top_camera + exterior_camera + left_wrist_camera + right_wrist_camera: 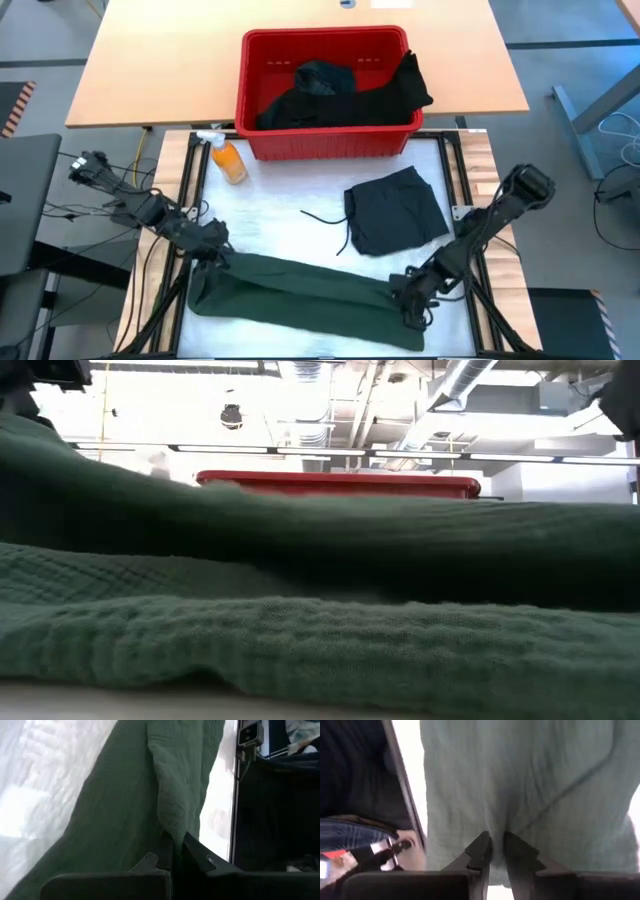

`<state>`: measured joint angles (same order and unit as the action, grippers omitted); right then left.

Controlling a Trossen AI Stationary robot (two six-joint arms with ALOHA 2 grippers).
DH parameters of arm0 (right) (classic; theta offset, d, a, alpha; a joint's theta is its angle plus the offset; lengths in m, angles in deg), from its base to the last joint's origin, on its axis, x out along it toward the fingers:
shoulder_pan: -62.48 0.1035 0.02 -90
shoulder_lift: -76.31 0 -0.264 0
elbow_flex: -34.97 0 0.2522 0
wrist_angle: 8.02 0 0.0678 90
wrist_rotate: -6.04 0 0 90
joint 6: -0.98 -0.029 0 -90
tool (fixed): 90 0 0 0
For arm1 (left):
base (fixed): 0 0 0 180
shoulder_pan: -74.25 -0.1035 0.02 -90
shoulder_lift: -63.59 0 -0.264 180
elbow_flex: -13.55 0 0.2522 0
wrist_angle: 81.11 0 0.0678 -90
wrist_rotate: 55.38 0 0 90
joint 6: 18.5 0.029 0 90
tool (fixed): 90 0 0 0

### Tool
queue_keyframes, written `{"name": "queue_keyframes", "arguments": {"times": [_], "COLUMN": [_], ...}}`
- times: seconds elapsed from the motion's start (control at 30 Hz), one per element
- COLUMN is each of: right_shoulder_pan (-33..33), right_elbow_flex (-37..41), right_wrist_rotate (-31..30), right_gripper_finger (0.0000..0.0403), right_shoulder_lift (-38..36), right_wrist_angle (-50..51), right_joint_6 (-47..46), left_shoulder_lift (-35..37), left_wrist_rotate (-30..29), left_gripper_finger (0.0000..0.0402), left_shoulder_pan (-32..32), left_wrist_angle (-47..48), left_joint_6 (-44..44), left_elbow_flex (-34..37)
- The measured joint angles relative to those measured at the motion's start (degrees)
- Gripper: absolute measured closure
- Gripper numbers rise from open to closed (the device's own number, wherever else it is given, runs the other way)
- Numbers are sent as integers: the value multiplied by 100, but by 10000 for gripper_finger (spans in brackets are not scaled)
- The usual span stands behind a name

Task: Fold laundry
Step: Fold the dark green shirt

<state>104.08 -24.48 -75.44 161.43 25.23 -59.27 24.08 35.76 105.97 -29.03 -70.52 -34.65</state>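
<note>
Green shirt point(300, 288) lying as a long folded band across the near part of the white table top point(270, 215), stretching from one arm to the other. Left gripper point(212, 250) pinching the shirt's left end, fingers point(167, 855) pressed fully together on a ridge of the woven cloth point(175, 795). Right gripper point(412, 292) sitting at the shirt's right end, fingertips point(482, 851) standing only a narrow gap apart with green cloth point(530, 780) pressed against them; looking like a light pinch on the shirt edge, though not telling for sure.

Black drawstring piece point(397, 210) lying folded on the table behind the shirt, toward the right side, its cord point(325, 220) trailing out to the left. Red basket point(325, 92) standing at the far edge of the table top, holding more dark clothes point(335, 95), one black piece hanging over its right rim. Orange bottle point(229, 160) lying just beside the basket's left front corner.

Filling the lower two thirds or so of the low view: green shirt cloth point(320, 630), with the basket's red rim point(340, 482), the ceiling and bits of the arms showing above it.
</note>
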Motion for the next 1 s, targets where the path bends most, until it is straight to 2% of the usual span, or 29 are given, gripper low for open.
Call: {"name": "queue_keyframes", "arguments": {"times": [0.17,0.33,0.4,0.5,0.57,0.67,0.8,0.9,1.0], "right_shoulder_pan": [-108,-131,-125,-180,-334,-550,-787,-953,-1119], "right_elbow_flex": [2,2,2,2,2,2,2,0,0], "right_wrist_rotate": [401,314,-177,-1300,-1585,-2038,-2473,-2537,-2531], "right_gripper_finger": [294,268,260,253,251,247,242,241,243], "right_shoulder_lift": [109,-431,-680,-805,-678,-333,240,651,1005], "right_wrist_angle": [403,537,574,512,317,-293,-1490,-2369,-2700], "right_joint_6": [-126,-90,-79,-117,-95,493,1982,2927,3350], "left_shoulder_lift": [-172,-685,-945,-1262,-1417,-1546,-1585,-1587,-1587], "left_wrist_rotate": [-562,-702,-692,-656,-657,-656,-655,-652,-654], "left_gripper_finger": [401,401,401,401,401,401,401,401,401], "left_shoulder_pan": [420,727,807,881,909,959,1043,1119,1226], "left_wrist_angle": [-11,-109,-232,-477,-636,-750,-784,-787,-787], "left_joint_6": [-402,-744,-792,-734,-724,-720,-722,-747,-861], "left_elbow_flex": [-2,-2,-2,-2,-2,-2,-2,-2,-2]}}
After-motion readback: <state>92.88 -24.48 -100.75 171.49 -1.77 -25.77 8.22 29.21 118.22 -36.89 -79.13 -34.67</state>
